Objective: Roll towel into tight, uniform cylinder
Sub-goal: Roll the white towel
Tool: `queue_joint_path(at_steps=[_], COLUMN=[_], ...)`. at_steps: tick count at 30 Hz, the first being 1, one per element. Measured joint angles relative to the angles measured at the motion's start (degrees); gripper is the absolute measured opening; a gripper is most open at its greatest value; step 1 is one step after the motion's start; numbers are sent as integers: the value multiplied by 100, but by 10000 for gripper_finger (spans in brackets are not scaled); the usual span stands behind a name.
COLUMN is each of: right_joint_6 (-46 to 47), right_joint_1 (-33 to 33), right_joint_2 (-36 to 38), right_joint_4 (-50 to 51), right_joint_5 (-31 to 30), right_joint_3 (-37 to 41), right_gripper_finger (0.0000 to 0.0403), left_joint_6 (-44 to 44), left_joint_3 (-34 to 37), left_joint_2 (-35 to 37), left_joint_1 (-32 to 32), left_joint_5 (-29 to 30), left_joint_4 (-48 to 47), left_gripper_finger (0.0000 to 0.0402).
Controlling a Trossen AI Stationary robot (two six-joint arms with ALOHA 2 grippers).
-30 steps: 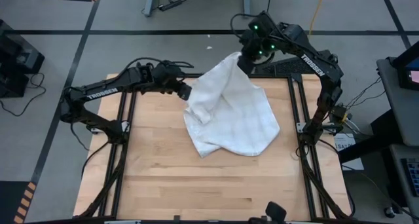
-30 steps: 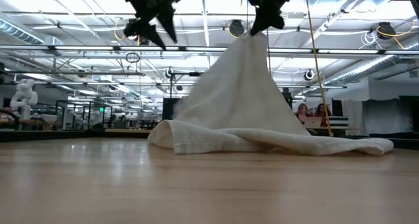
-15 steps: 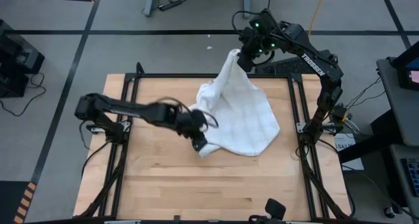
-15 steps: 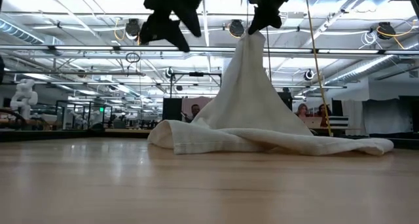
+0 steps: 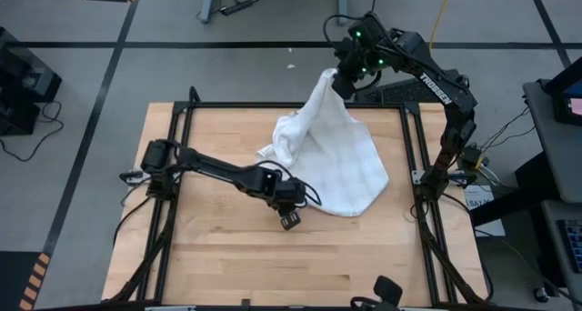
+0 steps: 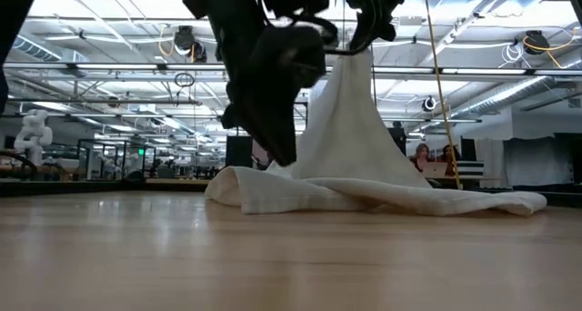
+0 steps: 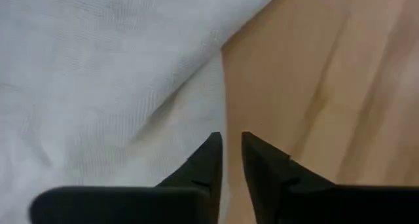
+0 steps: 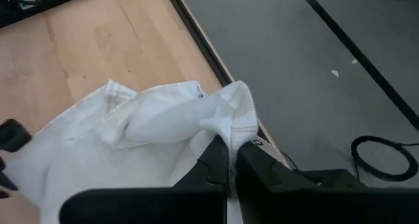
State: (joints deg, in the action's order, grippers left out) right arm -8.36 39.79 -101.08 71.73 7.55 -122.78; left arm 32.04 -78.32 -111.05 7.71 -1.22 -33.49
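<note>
Towel [image 5: 338, 161] on table's [image 5: 218, 256] far-right part, one corner aloft.

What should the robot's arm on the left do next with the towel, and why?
Probably dip a little and pinch the towel's near edge. The left gripper hangs right at that edge with a narrow gap and nothing between its fingers, while the right gripper holds a corner up high.

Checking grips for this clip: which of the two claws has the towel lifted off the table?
The right claw, shut on a raised corner of the towel at the table's far edge. The left claw is low at the towel's near edge, lifting nothing.
</note>
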Motion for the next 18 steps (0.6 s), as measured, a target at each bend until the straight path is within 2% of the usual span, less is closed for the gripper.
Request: queue_joint_path(at_steps=[4, 11, 18], right_joint_6=[188, 336, 677], right_joint_1=[-2, -2, -9], right_joint_2=[0, 7, 104], right_joint_4=[95, 102, 185], right_joint_5=[3, 6, 29], right_joint_3=[0, 0, 0], right_gripper_finger=[4, 4, 4], left_joint_6=[3, -291, -763], left_joint_3=[0, -28, 11], left_joint_2=[-327, -652, -274], left_joint_1=[47, 367, 642], left_joint_5=[-30, -617, -896], left_joint_4=[20, -50, -1185], left_gripper_finger=[30, 25, 24])
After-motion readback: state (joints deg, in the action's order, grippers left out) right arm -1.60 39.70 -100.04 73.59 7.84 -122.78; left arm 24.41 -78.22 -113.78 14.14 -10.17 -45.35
